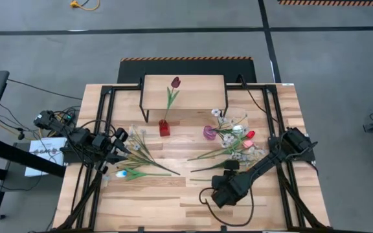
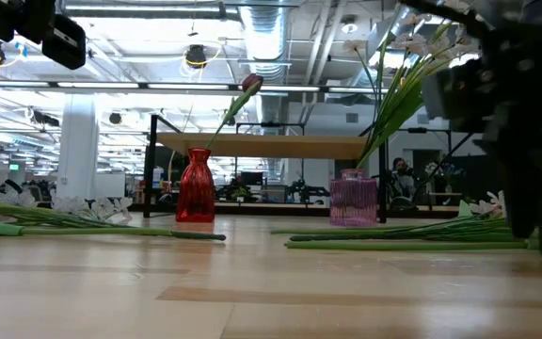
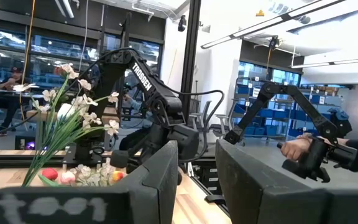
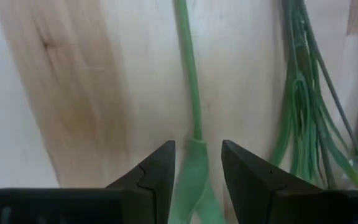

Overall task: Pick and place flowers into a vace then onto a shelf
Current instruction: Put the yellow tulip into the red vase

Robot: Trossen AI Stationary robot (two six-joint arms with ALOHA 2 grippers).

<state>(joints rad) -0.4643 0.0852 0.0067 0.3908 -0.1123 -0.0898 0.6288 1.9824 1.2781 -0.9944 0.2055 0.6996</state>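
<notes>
Pick step: right gripper (image 4: 197,165) fingers spread astride a green flower stem (image 4: 190,93), probably just above it; next, close; left gripper (image 3: 196,168) spread, waiting.

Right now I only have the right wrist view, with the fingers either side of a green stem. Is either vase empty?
Observer: No. The red vase holds a dark red tulip, and the purple vase holds a white spray.
Operator: Is anything on the shelf?
Observer: Nothing. The shelf is bare, and both vases stand on the table in front of it.
Operator: Where's the left arm?
Observer: The left gripper hangs over the other flowers with its fingers open, well apart from your right gripper.
</notes>
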